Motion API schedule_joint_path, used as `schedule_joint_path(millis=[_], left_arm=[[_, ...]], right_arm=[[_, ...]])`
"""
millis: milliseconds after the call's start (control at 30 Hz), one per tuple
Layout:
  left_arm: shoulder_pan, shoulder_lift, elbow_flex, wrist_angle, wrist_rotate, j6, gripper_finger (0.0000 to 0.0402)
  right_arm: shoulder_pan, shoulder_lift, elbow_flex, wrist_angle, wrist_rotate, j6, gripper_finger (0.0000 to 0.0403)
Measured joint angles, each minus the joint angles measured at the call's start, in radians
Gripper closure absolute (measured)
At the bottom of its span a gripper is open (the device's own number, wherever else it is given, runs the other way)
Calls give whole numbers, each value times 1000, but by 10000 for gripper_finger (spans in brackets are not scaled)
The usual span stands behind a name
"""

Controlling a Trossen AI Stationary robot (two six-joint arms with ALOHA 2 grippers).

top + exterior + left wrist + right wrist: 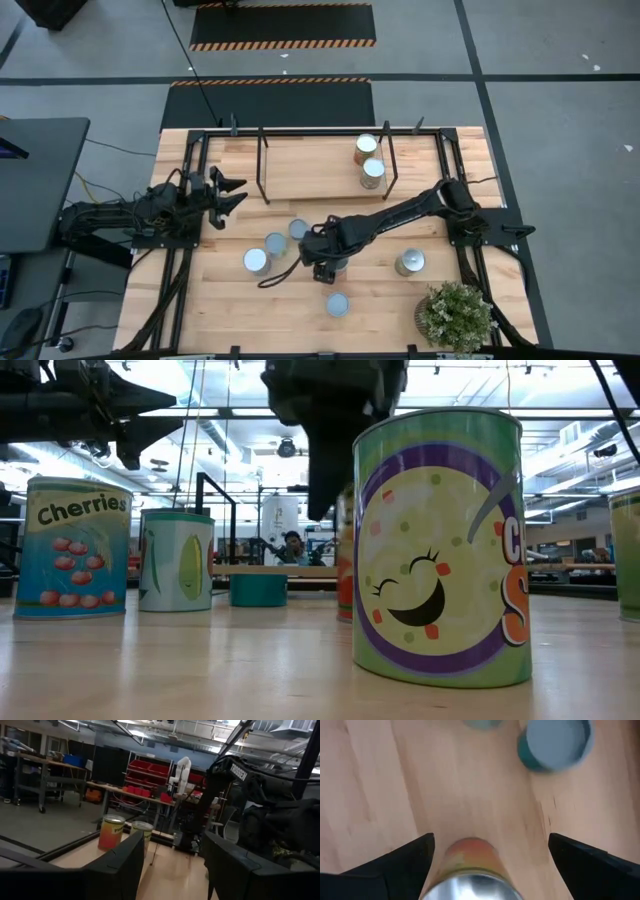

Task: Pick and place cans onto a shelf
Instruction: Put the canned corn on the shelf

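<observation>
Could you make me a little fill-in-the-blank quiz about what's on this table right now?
1. The shelf holds ___ cans.
2. The right end effector hangs with its fingers ___ over an orange-sided can.
3. The blue can at the low view's left is labelled ___.
4. A potted ___ sits at the table's corner.

Missing words: two; open; Cherries; plant

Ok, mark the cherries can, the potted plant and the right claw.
cherries can (76,550): low view, label front.
potted plant (456,315): high view, leaves.
right claw (490,865): right wrist view, gap between fingers, over a can.
</observation>
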Motion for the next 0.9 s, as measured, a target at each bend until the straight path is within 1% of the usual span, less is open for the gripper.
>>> schedule_joint_path(millis=[133, 267, 367, 500, 733, 900], left_arm=[[0, 0, 0, -5, 0, 1, 198], [0, 0, 0, -5, 0, 1, 198], [0, 0, 0, -5, 0, 1, 198], [0, 0, 0, -5, 0, 1, 198], [0, 0, 0, -5, 0, 1, 198], [0, 0, 0, -5, 0, 1, 198]], right_arm=[[-1, -4, 0, -34, -20, 64, 3], [0, -4, -6, -114, -43, 98, 3], [-1, -3, -29, -121, -58, 109, 3], [-1, -5, -61, -121, -139, 93, 7], [-2, -4, -87, -143, -148, 53, 21], [-14, -4, -86, -141, -150, 2, 51]])
